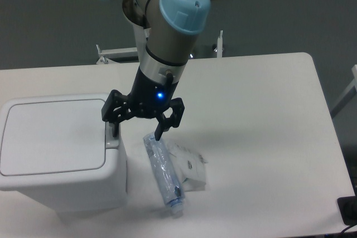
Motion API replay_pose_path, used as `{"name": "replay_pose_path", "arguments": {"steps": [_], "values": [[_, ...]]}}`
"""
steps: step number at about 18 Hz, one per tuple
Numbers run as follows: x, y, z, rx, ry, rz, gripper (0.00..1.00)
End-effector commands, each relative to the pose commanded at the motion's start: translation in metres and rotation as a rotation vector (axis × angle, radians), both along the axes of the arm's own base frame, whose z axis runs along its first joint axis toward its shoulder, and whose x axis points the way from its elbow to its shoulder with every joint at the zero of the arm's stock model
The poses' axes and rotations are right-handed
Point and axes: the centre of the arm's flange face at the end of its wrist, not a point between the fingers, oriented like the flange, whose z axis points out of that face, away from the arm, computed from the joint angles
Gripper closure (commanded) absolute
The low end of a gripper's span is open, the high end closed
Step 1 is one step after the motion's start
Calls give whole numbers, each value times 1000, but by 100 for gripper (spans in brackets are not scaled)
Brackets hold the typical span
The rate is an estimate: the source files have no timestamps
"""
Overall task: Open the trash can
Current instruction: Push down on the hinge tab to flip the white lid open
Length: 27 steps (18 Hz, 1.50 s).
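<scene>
The trash can (pixel 56 154) is a large white boxy bin at the table's left front, with its flat lid (pixel 53 136) down. Its small grey latch button (pixel 112 136) sits on the right rim. My gripper (pixel 136 131) hangs open beside the bin's right edge. The left fingertip (pixel 114 130) is right over the latch button; whether it touches, I cannot tell. The right fingertip (pixel 158 134) is just above the top end of the clear bottle. Nothing is held between the fingers.
A clear plastic bottle (pixel 163 174) lies on the table right of the bin, next to a crumpled white wrapper (pixel 191 168). The white table's (pixel 262 137) edge runs along the right side. A metal frame (pixel 111 54) stands behind the table.
</scene>
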Motion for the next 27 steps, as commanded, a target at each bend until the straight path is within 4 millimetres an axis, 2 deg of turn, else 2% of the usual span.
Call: {"name": "replay_pose_path", "arguments": {"steps": [24,26,27], "values": [[-3,3,-2,10,13,2,0],[-1,1,8,26,22,2,0],[-1,-1,21,45,46,-5,0]]}}
